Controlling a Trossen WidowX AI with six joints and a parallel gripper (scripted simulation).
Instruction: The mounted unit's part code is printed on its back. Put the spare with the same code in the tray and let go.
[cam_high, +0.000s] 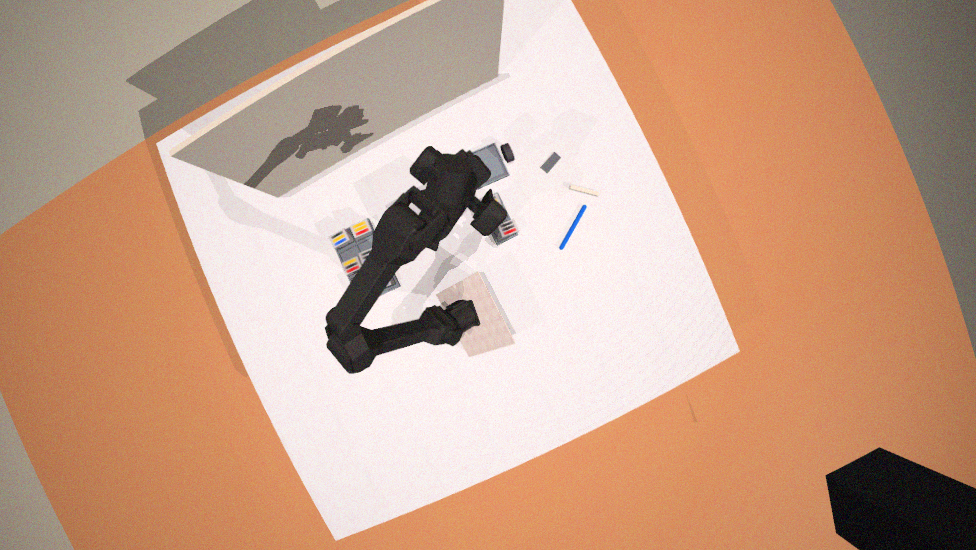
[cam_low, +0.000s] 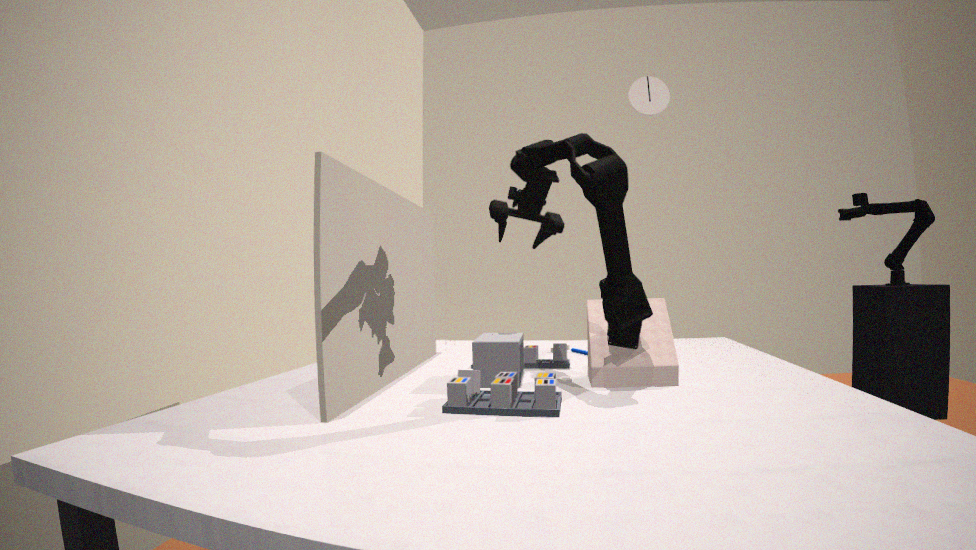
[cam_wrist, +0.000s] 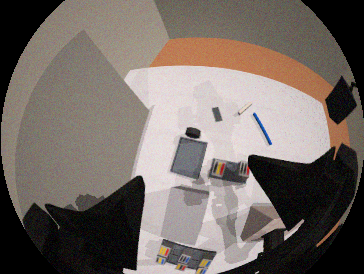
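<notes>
- Matching spare: can't tell which; striped candidates sit in the big rack and small rack, both below the claw.
- Box, likely the mounted unit, is also below the claw; its code isn't readable here.
- Claw's wide open, nothing gripped.
- Step now looks like code reading: angle the wrist camera at its back, stay high, read stripe order before picking.
- Tray, lower than the claw, holds no spare.
</notes>
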